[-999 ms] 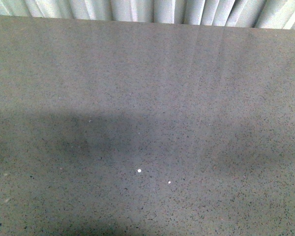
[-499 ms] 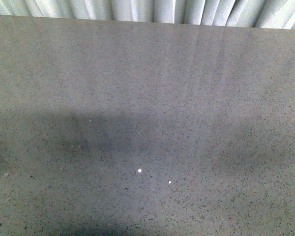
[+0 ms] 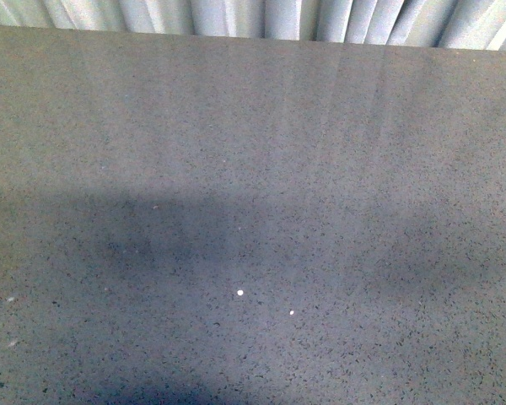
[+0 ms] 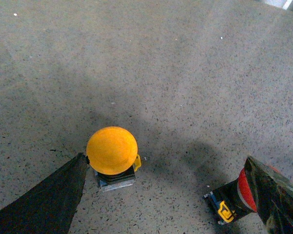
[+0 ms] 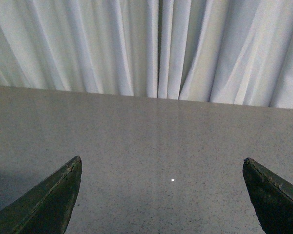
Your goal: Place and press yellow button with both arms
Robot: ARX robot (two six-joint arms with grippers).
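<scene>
In the left wrist view the yellow button [image 4: 112,150] stands upright on the speckled grey table, with a round yellow cap, black body, bluish-grey base and a small yellow side tab. My left gripper [image 4: 163,163] is open above the table; one finger [image 4: 49,195] is right beside the button, the other finger [image 4: 273,195] is far across. The button is not between closed jaws. My right gripper [image 5: 161,165] is open and empty over bare table, facing the curtain. Neither arm nor the button shows in the front view.
A red button [image 4: 237,195] with a black body and yellow tab lies tipped on its side by the left gripper's far finger. White curtains [image 5: 146,48] hang behind the table's far edge [image 3: 253,38]. Two small white specks [image 3: 239,293] lie on the table.
The shadow on the table's left side in the front view has stayed about the same. Nothing else has visibly moved.
</scene>
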